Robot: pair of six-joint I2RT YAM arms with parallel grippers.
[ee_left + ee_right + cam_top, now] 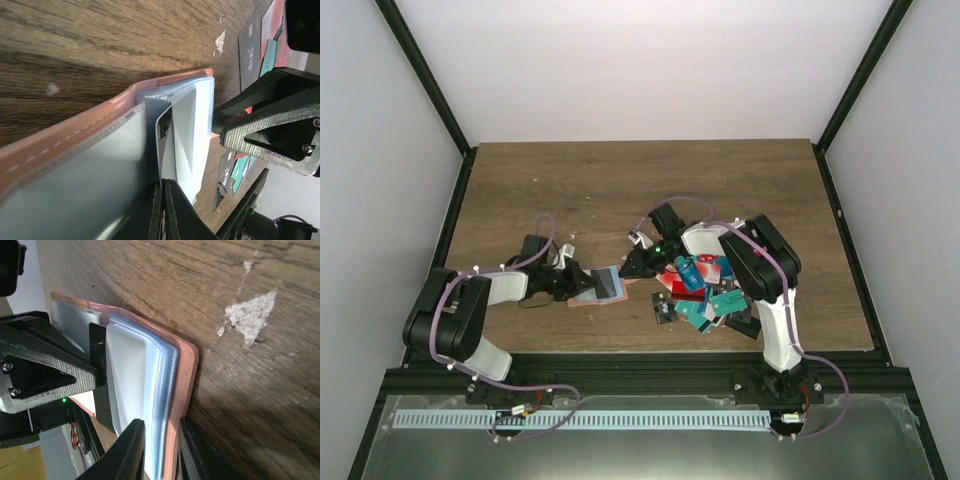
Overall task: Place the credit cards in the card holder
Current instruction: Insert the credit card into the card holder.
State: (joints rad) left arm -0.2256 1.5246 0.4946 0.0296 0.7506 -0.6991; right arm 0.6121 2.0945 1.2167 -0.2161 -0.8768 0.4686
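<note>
From above, the card holder (pixel 608 284) lies open on the table (pixel 620 190), near the front edge and left of centre, between the 2 arms. The left gripper (pixel 578 281) meets it from the left and the right gripper (pixel 632 266) from the right. It seems to be pinned from both sides so it cannot slide or fold shut. The credit cards (pixel 705 290) sit in a loose pile just right of it, under the right arm, and none is lifted.

The left wrist view shows the left gripper (pixel 163 187) clenched on a clear pocket leaf of the card holder (pixel 100 145), probably lifting that leaf so a pocket mouth gapes. The right gripper (pixel 222 125) presses at the holder's far corner. A few credit cards (pixel 250 47) lie flat on the wood beyond. I cannot tell whether the dark shape inside one pocket is a card.

In the right wrist view, the right gripper (pixel 162 440) straddles the edge of the card holder (pixel 135 365), 1 finger on the clear pockets and 1 outside the salmon cover, with no gap showing, so it is grasping that edge. The left gripper (pixel 100 375) sits at the opposite side. This looks like preparation, because a hand must let go before it can fetch a card.
</note>
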